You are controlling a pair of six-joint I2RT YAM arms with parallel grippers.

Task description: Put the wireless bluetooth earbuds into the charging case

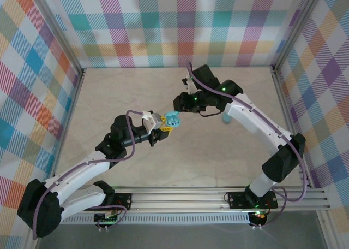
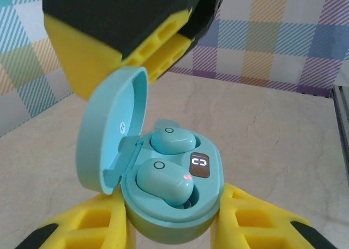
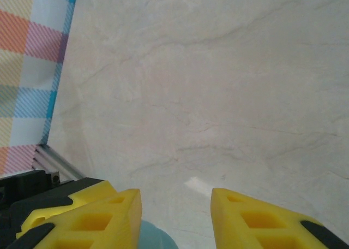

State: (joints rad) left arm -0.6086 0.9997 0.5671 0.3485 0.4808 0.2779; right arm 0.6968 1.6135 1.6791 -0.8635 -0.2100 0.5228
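My left gripper (image 2: 174, 230) is shut on the base of the light-blue charging case (image 2: 180, 216), with a yellow finger (image 2: 90, 227) on each side. The case's lid (image 2: 106, 134) stands open to the left and a small display (image 2: 199, 167) is lit. Two earbuds lie in its wells: the far one (image 2: 172, 140) sits flat, while the near one (image 2: 163, 181) shows a red light and looks slightly raised. In the top view the case (image 1: 172, 118) is held above mid-table. My right gripper (image 3: 175, 205) hovers open just above the case, with the lid's edge (image 3: 155, 238) beside its left finger.
The right gripper's yellow finger and black body (image 2: 109, 47) hang close over the lid. A small light-blue object (image 1: 227, 119) lies on the table beside the right arm. The marble tabletop (image 1: 136, 90) is walled by plaid panels, with a metal rail (image 1: 218, 197) at the near edge.
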